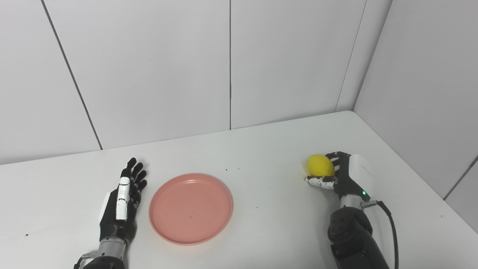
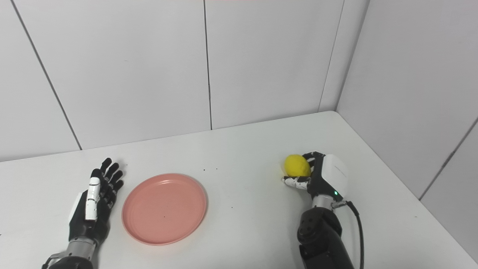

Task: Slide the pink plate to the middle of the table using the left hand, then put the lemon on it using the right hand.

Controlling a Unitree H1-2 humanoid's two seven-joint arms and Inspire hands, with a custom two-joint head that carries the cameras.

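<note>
**Lemon held in right hand, plate waiting to its left**

Lemon (image 1: 320,165) sits cupped in the right hand (image 1: 345,175): fingers (image 1: 321,182) curl under and round it, thumb side below, fruit poking out toward the plate. Whether it's lifted clear of the worktop (image 1: 269,157) or just resting, can't tell. Lemon's long axis looks roughly across the picture, not sure.

Left hand (image 1: 121,203) lies flat, fingers straight and slightly fanned, holding nothing, just beside the pink plate's (image 1: 191,208) left rim, apparently not touching.

Plate is flat, empty, a bit left of worktop centre and near the front edge. From the right hand it lies to the left and slightly nearer the robot, well apart, bare worktop between. Left hand is far closer to the plate; right hand is the one with the fruit.

Judgement: slide step looks done or nearly so. Next move likely a carry leftward and a little toward the robot, then release over plate centre. Risk: lemon rolling on the shallow plate.
</note>
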